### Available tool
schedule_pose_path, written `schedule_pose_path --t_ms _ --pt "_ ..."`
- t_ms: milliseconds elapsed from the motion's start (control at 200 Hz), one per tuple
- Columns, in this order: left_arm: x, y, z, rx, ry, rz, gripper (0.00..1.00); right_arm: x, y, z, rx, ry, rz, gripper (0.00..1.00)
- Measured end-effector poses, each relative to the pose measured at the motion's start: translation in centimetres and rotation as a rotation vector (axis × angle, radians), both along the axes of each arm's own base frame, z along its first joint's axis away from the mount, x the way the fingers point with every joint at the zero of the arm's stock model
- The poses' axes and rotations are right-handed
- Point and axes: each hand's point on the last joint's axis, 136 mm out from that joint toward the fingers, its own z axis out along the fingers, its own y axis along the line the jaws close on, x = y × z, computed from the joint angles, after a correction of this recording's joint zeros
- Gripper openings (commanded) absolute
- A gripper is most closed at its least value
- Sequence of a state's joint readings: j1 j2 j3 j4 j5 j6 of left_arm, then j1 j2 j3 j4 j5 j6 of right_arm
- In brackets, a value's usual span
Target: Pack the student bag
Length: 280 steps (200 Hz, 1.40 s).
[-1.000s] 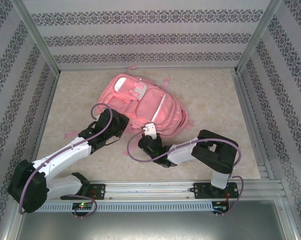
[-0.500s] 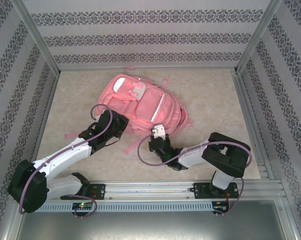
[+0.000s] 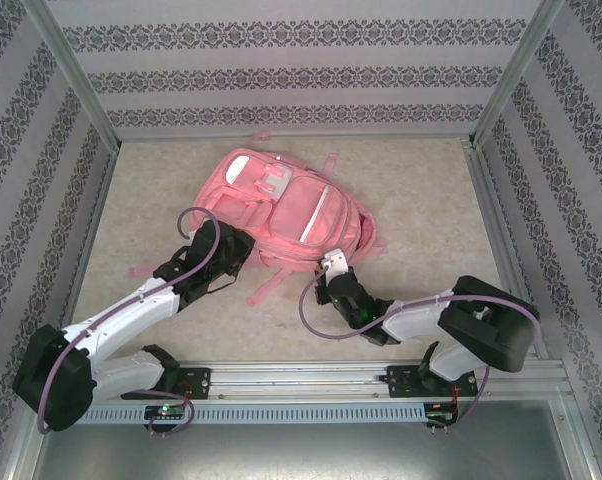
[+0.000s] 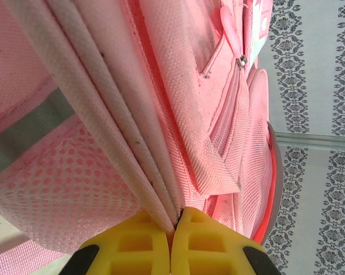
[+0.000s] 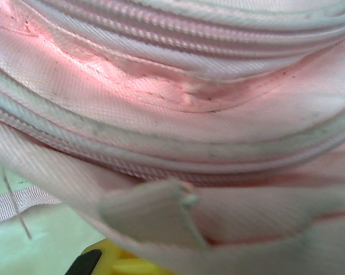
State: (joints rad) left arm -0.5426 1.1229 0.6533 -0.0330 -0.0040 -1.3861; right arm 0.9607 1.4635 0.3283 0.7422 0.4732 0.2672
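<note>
- A pink backpack (image 3: pixel 291 210) lies flat on the table (image 3: pixel 431 200), just above the middle of the overhead frame. It is by far the largest thing in view.
- Its long axis runs diagonally, from the rounded end at upper left down to the blunter end at lower right. Its zipped pockets face up.
- The left gripper (image 3: pixel 243 245) reaches in from the lower left and meets the bag's lower-left edge. In the wrist view its yellow fingers (image 4: pixel 138 252) are pressed together, and the bag's pale piped seam (image 4: pixel 121 132) runs straight down into the line where they meet. It is clamped on that seam.
- The right gripper (image 3: pixel 331 262) comes in from the lower right and sits against the bag's lower-right corner. Its wrist view shows folds of pink fabric, a small pale tab (image 5: pixel 149 212) and one yellow finger (image 5: pixel 124 260) at the bottom edge. The jaws are closed. Whether they hold fabric cannot be told.
- The bag lies up the frame from both grippers, which flank its lower edge at opposite ends of the diagonal. Neither arm is clearly nearer.
- Judgement: any opening pull would likely work along or across that diagonal, with the left grip as the anchor.
- A loose strap (image 3: pixel 266 288) trails between the two arms and could snag.
</note>
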Motion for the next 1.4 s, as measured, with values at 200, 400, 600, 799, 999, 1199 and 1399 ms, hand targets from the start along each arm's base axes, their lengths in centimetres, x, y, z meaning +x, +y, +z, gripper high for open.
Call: schedule_pose_path --t_ms 200,400,600,799,999,1199,1399 --pt "-0.2 -0.1 -0.2 0.025 -0.007 -0.037 0.0 -0.1 -1.6 -0.2 0.004 0.025 0.012 0.0" --pt "-0.1 -0.2 -0.8 0.116 0.004 -0.097 0.0 -1.3 -2.3 -0.1 -0.009 0.044 0.061 0.0" --pt "1.7 -0.9 -0.6 0.296 0.042 -0.223 0.27 -2.9 -1.7 -0.3 -0.013 0.08 0.166 0.0" --pt "3.2 -1.5 -0.1 0.42 0.046 -0.329 0.6 -4.3 1.3 -1.0 -0.026 0.138 0.274 0.0" --pt "2.2 -0.4 0.4 0.407 0.05 -0.319 0.63 -4.7 5.5 -1.2 0.062 0.211 0.314 0.0" --pt "-2.1 2.3 1.7 0.332 0.068 -0.223 0.64 -5.8 9.3 -1.4 0.103 0.258 0.357 0.0" --pt "-6.1 4.9 1.2 0.247 0.066 -0.129 0.61 -6.7 11.8 0.0 0.149 0.249 0.399 0.0"
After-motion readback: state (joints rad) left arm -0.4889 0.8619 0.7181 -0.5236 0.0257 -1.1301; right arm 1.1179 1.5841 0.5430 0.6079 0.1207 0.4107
